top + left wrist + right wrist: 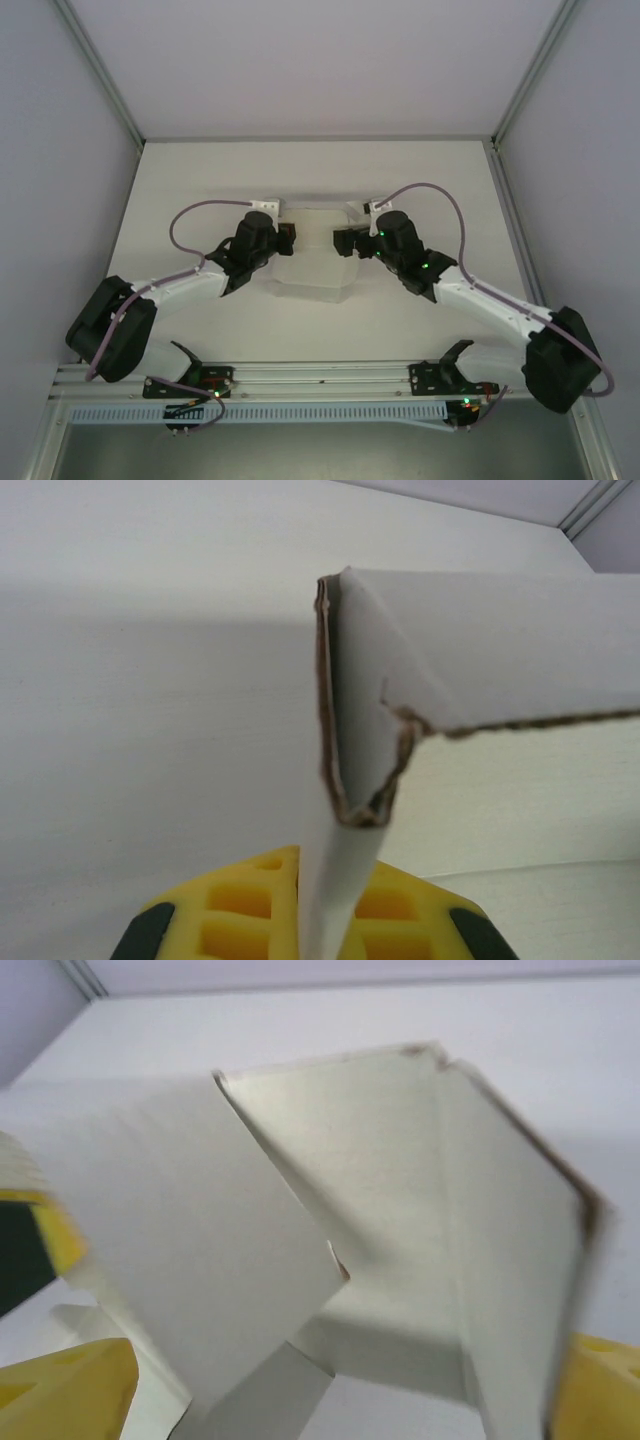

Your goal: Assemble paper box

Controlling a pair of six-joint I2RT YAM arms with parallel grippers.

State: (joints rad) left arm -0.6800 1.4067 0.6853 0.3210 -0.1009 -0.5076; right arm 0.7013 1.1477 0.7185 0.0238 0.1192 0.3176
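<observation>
Folding looks to be the step in hand. The paper box (315,262) sits half-formed in the middle of the table (200,180), between the two arms, with some walls raised and its corners not yet closed.

The left end effector (287,238) is at the box's left side, pressed together on a thin cardboard panel. From its wrist camera the panel runs up between the yellow pads (240,915) to a creased corner with a ragged brown edge.

The right end effector (347,241) is at the opposite side and spread wide. Its yellow fingers (70,1390) stand to either side of an open corner of the box, where a loose flap leans inward across the cavity. I cannot tell whether either finger touches the cardboard.

My guess is that the next move calls for the left side to hold the wall steady while the right one pushes that leaning flap flat against its neighbour. The board looks thin and would buckle if pressed off the crease.

I can read no print, logo or label anywhere on the cardboard; its faces are plain off-white.
</observation>
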